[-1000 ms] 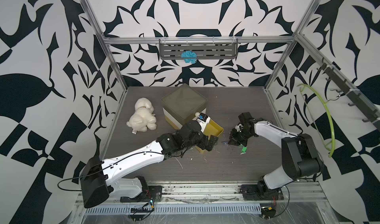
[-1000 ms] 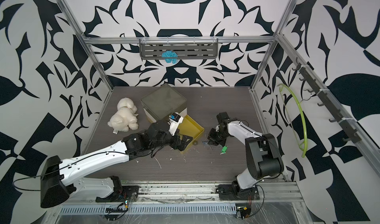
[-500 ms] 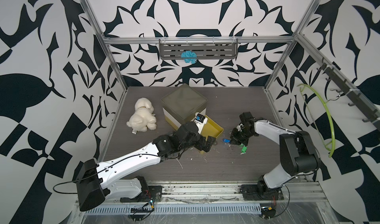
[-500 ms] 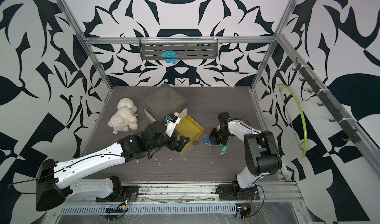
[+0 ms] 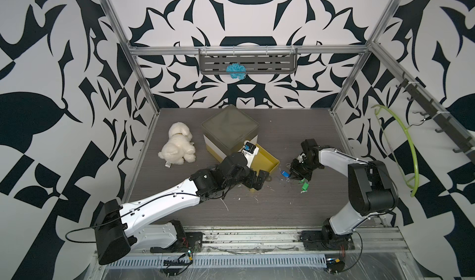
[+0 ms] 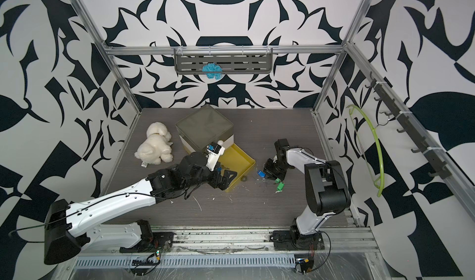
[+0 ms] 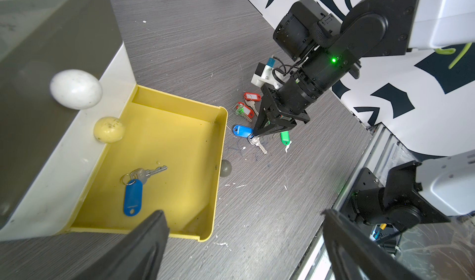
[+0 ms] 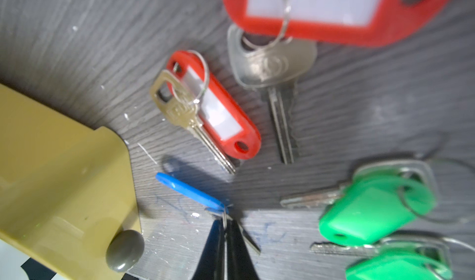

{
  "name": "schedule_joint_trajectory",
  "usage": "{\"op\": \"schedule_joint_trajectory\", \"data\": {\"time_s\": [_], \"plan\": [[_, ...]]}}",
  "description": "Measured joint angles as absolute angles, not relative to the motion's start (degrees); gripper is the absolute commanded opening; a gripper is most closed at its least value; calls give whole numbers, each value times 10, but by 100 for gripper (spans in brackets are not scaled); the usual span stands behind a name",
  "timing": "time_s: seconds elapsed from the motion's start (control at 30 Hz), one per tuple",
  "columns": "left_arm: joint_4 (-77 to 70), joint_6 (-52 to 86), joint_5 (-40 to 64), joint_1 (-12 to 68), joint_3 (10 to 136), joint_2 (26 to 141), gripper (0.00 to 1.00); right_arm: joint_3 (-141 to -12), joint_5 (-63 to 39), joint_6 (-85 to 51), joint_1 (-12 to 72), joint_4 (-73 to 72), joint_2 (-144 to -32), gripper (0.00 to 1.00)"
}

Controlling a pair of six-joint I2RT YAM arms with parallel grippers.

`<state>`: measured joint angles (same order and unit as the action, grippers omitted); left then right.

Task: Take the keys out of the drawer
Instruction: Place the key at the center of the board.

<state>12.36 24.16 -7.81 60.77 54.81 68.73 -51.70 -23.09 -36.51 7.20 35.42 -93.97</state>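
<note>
The yellow drawer (image 7: 219, 147) stands pulled out of the olive and white box (image 5: 228, 129). A key with a blue tag (image 7: 132, 196) lies inside it. On the table beside the drawer lie red-tagged keys (image 8: 213, 106) and green-tagged keys (image 8: 372, 209). My right gripper (image 8: 225, 221) is shut on the ring of another blue-tagged key (image 8: 190, 191), low over the table just outside the drawer's front; both top views show that tag (image 5: 284, 173) (image 6: 261, 173). My left gripper (image 7: 244, 253) is open and holds nothing, at the drawer's front corner.
A white plush dog (image 5: 177, 147) lies left of the box. White (image 7: 75, 88) and yellow (image 7: 109, 133) knobs stick out of the box's upper drawers. The open drawer's grey knob (image 8: 124, 250) is close to my right fingertips. A green hoop (image 5: 406, 147) hangs on the right wall.
The blue tag now shows beside my right gripper, where it was hidden a second ago. My left arm has shifted slightly towards the front left.
</note>
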Motion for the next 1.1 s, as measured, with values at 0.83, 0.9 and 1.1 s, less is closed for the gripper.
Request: {"op": "schedule_joint_trajectory", "data": {"time_s": [0.83,0.9,1.1], "plan": [[162,280,-143,590,540,619,99,-623,-234,-357,108,427,-830,33],[179,300,-141,566,539,603,99,-636,-237,-356,142,419,-831,31],[212,350,-127,495,506,543,99,-618,-244,-335,245,301,-830,27]]}}
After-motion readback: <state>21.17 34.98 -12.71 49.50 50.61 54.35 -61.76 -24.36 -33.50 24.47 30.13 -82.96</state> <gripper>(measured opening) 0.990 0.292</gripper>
